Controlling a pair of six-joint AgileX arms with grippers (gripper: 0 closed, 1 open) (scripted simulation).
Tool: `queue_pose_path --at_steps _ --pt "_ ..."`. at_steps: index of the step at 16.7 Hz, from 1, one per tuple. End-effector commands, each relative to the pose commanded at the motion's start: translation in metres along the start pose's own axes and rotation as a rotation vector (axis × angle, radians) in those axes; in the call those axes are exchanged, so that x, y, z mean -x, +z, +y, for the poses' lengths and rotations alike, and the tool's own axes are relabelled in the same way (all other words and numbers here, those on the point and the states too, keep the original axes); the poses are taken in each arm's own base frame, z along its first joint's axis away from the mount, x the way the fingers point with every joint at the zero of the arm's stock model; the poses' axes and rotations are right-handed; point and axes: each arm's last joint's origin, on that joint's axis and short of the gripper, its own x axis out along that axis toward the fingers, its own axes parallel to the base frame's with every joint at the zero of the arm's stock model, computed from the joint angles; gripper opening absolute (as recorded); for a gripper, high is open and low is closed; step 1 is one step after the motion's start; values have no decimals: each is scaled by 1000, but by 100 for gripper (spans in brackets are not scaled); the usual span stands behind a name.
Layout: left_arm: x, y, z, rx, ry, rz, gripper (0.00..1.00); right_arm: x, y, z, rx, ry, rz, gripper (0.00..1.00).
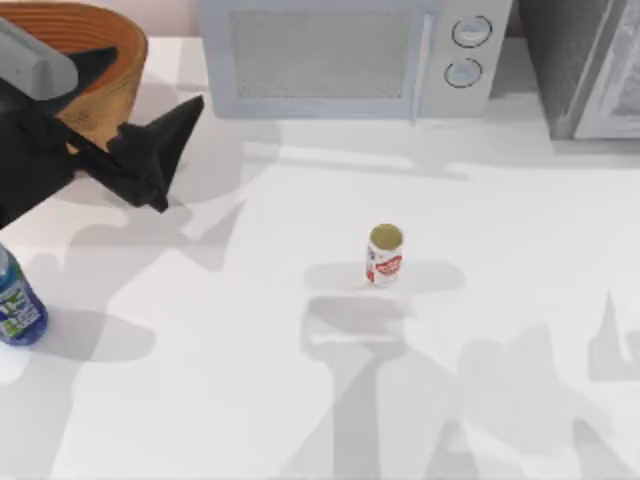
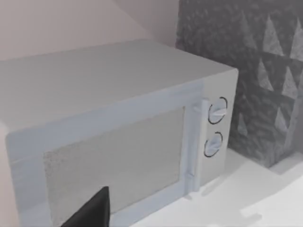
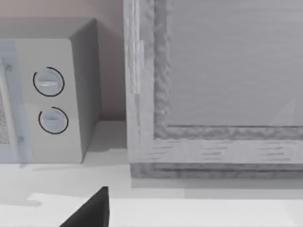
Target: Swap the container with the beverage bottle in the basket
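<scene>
The can stands straight up near the middle of the white table. Its long side goes up and down, and its dull gold round top faces up. Red marks show on its white side. Nothing touches it.

The bottle also stands up, at the left edge of the table, well apart from the can. Its cap end points up and its blue label with green and white marks faces out. The picture's edge cuts part of it off.

The big brown woven basket sits at the far left corner of the table. The part of its inside that I can see has nothing in it, but the left arm covers some of it. So the bottle and the can are both out on the table, not in the basket.

The left gripper hangs over the table just beside the basket, between the basket and the can. Its two black fingers are spread apart and hold nothing.

A white microwave stands along the far edge, with two round knobs on its right side. A grey cabinet stands at the far right corner.

The left wrist view looks at the microwave's door and knobs, with one black fingertip poking in. The right wrist view looks at the knobs and the grey cabinet, with one black fingertip too. I cannot tell if the right gripper's jaws are open or closed.
</scene>
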Motion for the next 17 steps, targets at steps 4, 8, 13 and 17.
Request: queue_pose_path --at_steps 4,8,13,17 --pt "78 0 -30 -24 269 -41 100 0 0 0 0 0 0 100" --pt "124 -31 -51 -34 490 -75 100 0 0 0 0 0 0 100" --pt "143 -72 -56 -21 669 -72 100 0 0 0 0 0 0 100" --pt "144 -81 -56 -15 703 -64 100 0 0 0 0 0 0 100"
